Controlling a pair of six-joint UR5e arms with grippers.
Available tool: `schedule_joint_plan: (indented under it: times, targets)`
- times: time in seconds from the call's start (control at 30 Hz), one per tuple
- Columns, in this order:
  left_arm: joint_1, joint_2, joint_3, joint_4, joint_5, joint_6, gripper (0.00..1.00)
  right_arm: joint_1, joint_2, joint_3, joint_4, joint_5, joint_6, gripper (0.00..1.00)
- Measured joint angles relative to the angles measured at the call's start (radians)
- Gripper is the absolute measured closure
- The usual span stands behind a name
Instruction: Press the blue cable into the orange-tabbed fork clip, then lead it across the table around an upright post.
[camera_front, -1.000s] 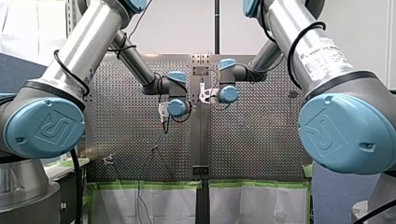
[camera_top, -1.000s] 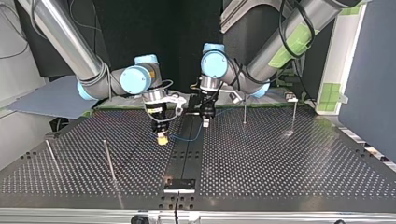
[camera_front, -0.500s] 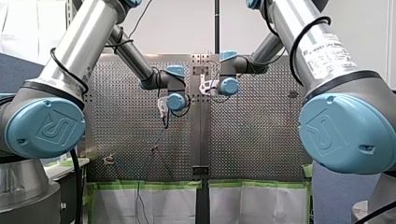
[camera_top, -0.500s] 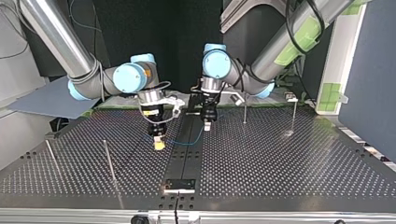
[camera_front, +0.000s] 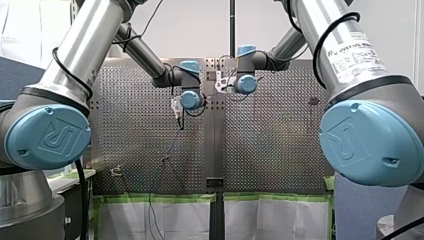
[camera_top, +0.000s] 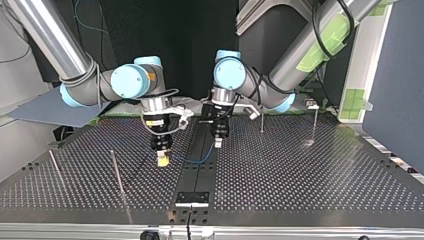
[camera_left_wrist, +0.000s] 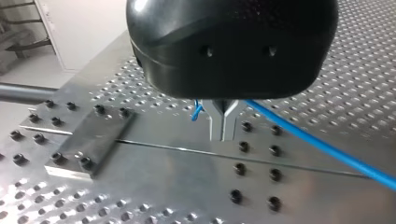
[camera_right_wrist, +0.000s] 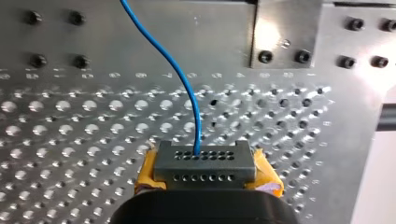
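Blue cable (camera_left_wrist: 327, 147) held aloft over the tabletop (camera_top: 310, 175); 0 of 2 steps judged complete.
My left gripper (camera_left_wrist: 223, 130) is pressed together on the cable mid-run, and my right gripper (camera_top: 161, 159) pinches its grey connector (camera_right_wrist: 204, 161). The cable sags between the 2, clear of every post (camera_top: 116, 172). No fork clip can be made out.

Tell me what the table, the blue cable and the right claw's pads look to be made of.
The table: bare metal, likely aluminium, brushed, drilled in rows. The blue cable: smooth, glossy plastic jacket, bending in a soft curve; core unseen. The pads of the right claw: yellow, matt, probably rubber or foam; can't tell which.
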Motion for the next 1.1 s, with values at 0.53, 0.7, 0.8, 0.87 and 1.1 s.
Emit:
schedule_joint_plan:
  times: [0.53, 0.7, 0.8, 0.87, 1.1]
  targets:
    - [-0.005, 0.000, 0.062, -0.030, 0.012, -0.034, 1.00, -0.005, -0.019, -0.030, 0.030, 0.004, 0.000, 1.00]
    - [-0.011, 0.000, 0.087, -0.047, 0.015, -0.040, 1.00, -0.005, -0.020, -0.043, 0.042, 0.012, 0.000, 1.00]
    - [-0.015, 0.000, 0.105, -0.060, 0.016, -0.043, 1.00, -0.005, -0.021, -0.054, 0.050, 0.014, 0.000, 1.00]
    - [-0.016, 0.000, 0.114, -0.067, 0.017, -0.046, 1.00, -0.005, -0.022, -0.061, 0.056, 0.015, 0.000, 1.00]
    - [-0.021, 0.000, 0.141, -0.084, 0.021, -0.051, 1.00, -0.005, -0.029, -0.070, 0.063, 0.016, 0.000, 1.00]
